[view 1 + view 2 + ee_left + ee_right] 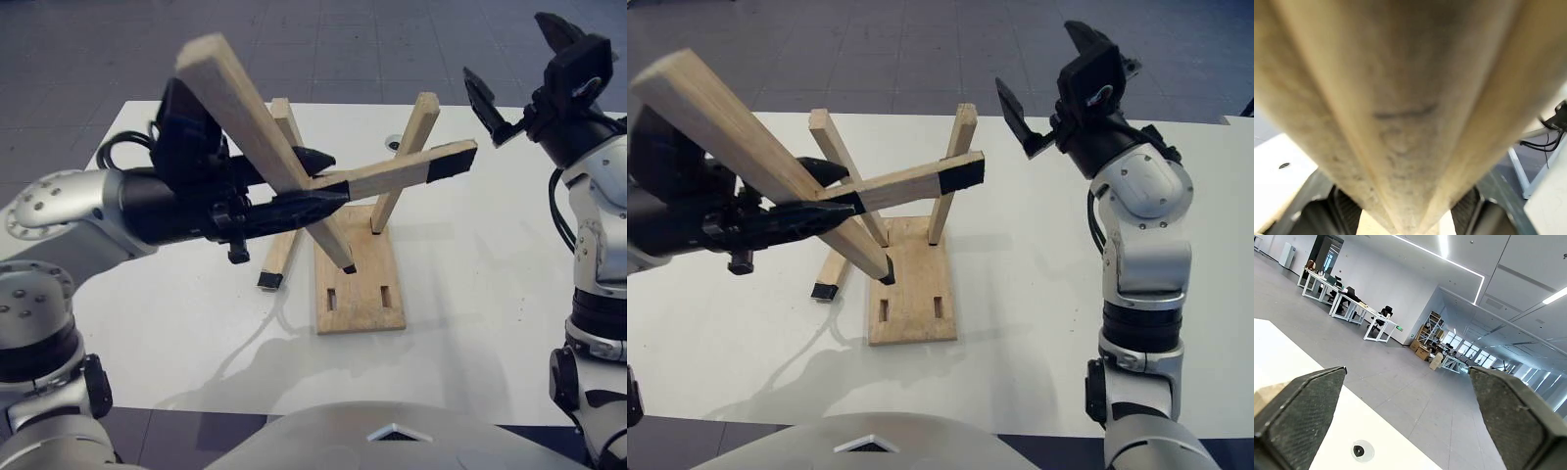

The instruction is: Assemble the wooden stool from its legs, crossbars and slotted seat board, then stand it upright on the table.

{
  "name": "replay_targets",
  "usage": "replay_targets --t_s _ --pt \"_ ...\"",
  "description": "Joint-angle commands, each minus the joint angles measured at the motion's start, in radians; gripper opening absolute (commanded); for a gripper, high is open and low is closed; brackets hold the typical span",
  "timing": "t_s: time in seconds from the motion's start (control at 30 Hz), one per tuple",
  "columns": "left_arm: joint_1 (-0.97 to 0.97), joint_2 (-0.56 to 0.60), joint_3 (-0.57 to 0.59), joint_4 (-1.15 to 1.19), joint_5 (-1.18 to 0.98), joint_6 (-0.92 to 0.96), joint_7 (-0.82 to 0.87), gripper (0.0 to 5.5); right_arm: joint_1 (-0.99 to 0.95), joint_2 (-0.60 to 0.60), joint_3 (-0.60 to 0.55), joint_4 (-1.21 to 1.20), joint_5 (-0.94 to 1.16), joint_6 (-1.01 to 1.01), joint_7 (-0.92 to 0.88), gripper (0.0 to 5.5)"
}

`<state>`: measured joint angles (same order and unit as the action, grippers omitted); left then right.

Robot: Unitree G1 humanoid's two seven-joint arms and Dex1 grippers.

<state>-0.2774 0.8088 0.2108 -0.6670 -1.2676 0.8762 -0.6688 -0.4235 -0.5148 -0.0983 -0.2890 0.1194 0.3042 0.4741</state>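
Note:
My left gripper [318, 183] is shut on a wooden leg [245, 108] held slanted above the table. A crossbar [392, 173] with a black end sticks out of this leg towards the right. The left wrist view shows that wood [1400, 122] very close up. Below, the slotted seat board [360, 284] lies flat, with two legs [407, 157] [847, 171] standing tilted at its far end. Another wooden piece with a black tip [274, 264] lies just left of the board. My right gripper [514, 64] is open, raised at the right beyond the crossbar's black end, with nothing between its fingers [1298, 416].
The white table [470, 294] has bare room to the right of and in front of the board. A small round grommet [394, 142] sits in the tabletop behind the standing legs. Dark floor lies beyond the far edge.

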Motion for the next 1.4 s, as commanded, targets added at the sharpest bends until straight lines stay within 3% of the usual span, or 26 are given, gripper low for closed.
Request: replay_targets --t_s 0.03,0.17,0.33,0.97,1.2,1.4 --pt "0.113 -0.034 -0.116 0.02 0.205 -0.138 -0.147 2.04 0.005 -0.022 -0.004 0.03 -0.008 -0.023 0.012 4.57" --pt "0.163 -0.041 -0.231 0.106 0.391 -0.255 -0.269 2.04 -0.001 -0.026 0.003 0.048 -0.009 -0.038 0.017 4.57" --pt "0.193 -0.052 -0.268 0.196 0.532 -0.389 -0.364 2.04 -0.005 -0.025 0.009 0.054 -0.009 -0.046 0.023 4.57" --pt "0.245 -0.086 -0.319 0.289 0.628 -0.457 -0.441 2.04 0.0 -0.018 0.016 0.045 -0.012 -0.054 0.021 4.57" --pt "0.266 -0.028 -0.418 0.405 0.893 -0.685 -0.483 2.04 -0.002 -0.013 0.015 0.025 -0.01 -0.041 0.01 4.57" --pt "0.284 -0.025 -0.436 0.428 0.842 -0.676 -0.507 2.04 -0.006 -0.007 0.019 0.006 -0.007 -0.024 0.002 4.57"
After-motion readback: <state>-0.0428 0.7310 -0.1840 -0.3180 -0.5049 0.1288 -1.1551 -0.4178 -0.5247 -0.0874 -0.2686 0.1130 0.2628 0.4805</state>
